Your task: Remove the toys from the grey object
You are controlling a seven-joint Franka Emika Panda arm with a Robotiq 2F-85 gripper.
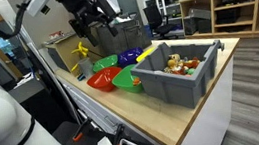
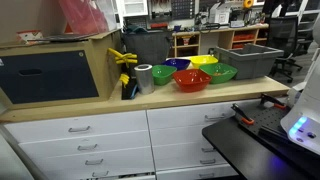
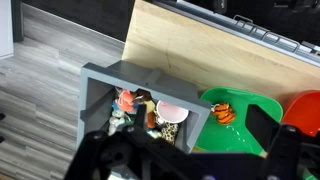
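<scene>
We see the black two-finger gripper [image 1: 97, 33] hanging in the air with its fingers spread apart. It holds nothing and touches nothing. It sits high above the large rectangular grey plastic bin [image 1: 172, 85], over the wall nearest the bowls.

The pile of small multicoloured toys [image 1: 179, 64] lies inside the bin, below its rim. In the wrist view they spread across the bin's floor.

Just beside the bin stands the green plastic bowl [image 3: 250, 128], with one orange toy [image 3: 225, 113] in it. The red plastic bowl [image 1: 101, 80] sits on the green bowl's far side from the bin, and the purple bowl [image 1: 105, 62] and the yellow bowl [image 1: 132, 55] stand behind them.

The bin sits at the end of the light wooden tabletop [image 3: 190, 45], its outer walls close to the table's edges. Bare wood stretches beyond the bin in the wrist view, and the air above its open top is free.
</scene>
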